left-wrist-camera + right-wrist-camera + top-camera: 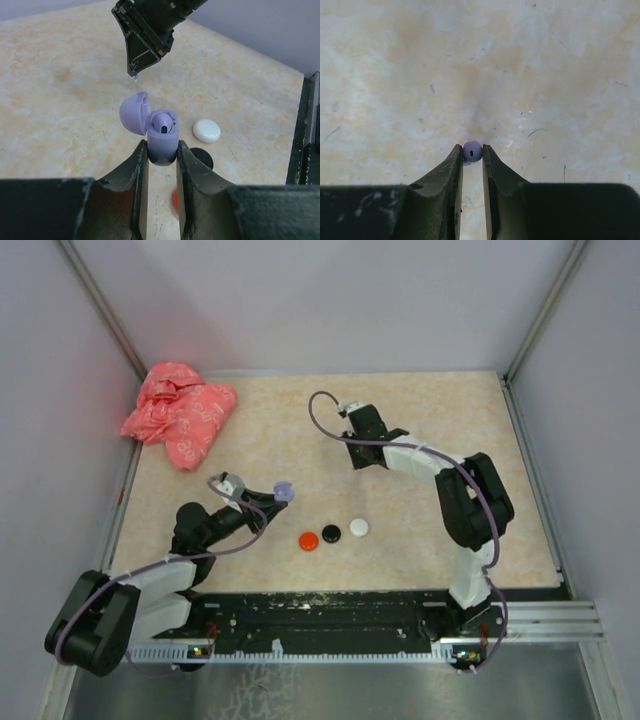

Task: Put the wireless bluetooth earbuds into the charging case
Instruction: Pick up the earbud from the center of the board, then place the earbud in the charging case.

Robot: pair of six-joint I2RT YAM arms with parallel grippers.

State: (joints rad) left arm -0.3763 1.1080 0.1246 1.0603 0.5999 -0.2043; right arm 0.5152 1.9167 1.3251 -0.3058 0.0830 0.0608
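Observation:
My left gripper [161,148] is shut on the base of a lilac charging case [163,145] and holds it upright above the table. The case's lid [134,112] is open, swung to the back. One lilac earbud [163,123] sits in the case. In the top view the case [283,492] is left of the table's middle. My right gripper [472,153] is shut on a second lilac earbud [472,150], pinched at the fingertips just above the table. In the left wrist view the right gripper [135,75] hangs beyond the case, apart from it.
Three round discs lie in a row near the front: red [309,539], black [331,533] and white [359,527]. The white one [206,130] and the black one [202,158] lie just right of the held case. A crumpled pink bag [180,412] lies at the back left.

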